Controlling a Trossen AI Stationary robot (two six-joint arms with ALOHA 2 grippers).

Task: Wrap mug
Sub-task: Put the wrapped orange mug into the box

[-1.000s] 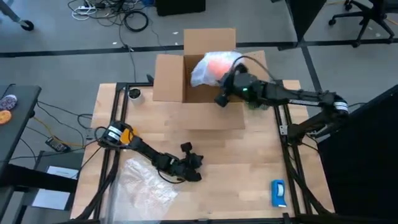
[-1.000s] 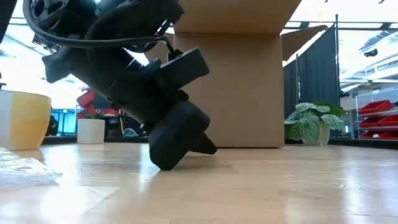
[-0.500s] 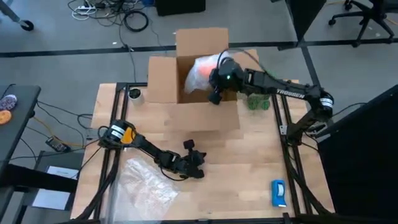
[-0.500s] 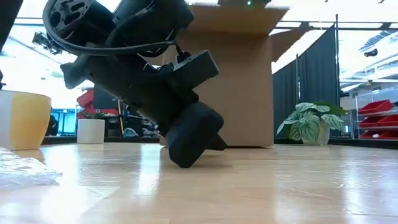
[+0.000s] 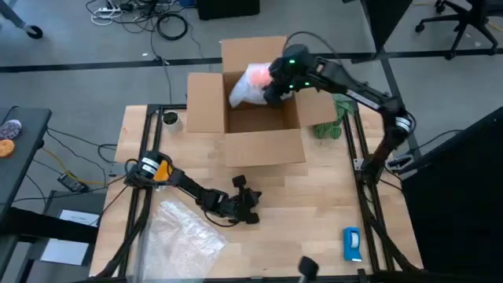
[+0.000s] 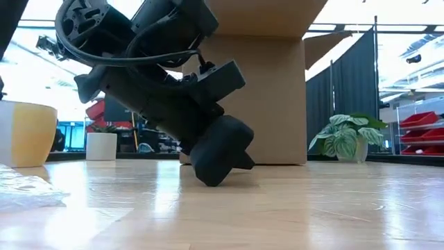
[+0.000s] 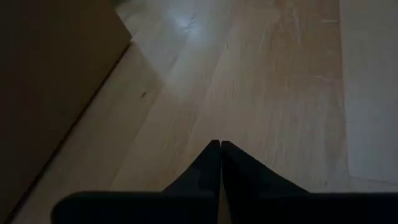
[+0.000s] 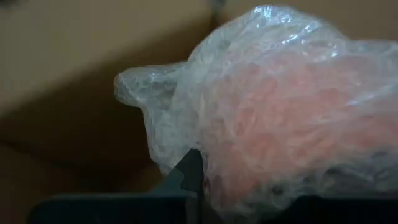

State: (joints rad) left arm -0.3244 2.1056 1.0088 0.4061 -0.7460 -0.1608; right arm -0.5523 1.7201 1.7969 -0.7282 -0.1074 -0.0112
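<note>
I have the right gripper [image 5: 271,88] up over the open cardboard box [image 5: 206,110] at the far side of the surface [image 5: 314,204], its arm reaching in from the right. Its fingers [image 8: 189,171] are clamped on the mug [image 5: 259,77], which shows as an orange blur inside a bundle of clear bubble wrap [image 5: 242,90]. From above, the bundle hangs over the box's open top, near its far wall. Through the right wrist camera the wrap fills most of the frame, with brown cardboard behind it, and the orange shows through the plastic.

My left gripper [image 5: 250,211] sits low on the wood in front of the box, well apart from the mug. In the left wrist camera its fingers [image 7: 214,162] are pressed together with nothing between them. The level camera shows that arm tilted, its tip touching the surface.

A loose sheet of bubble wrap [image 5: 185,236] lies at the near left, and a flat blue-and-white object [image 5: 351,244] lies at the near right.
</note>
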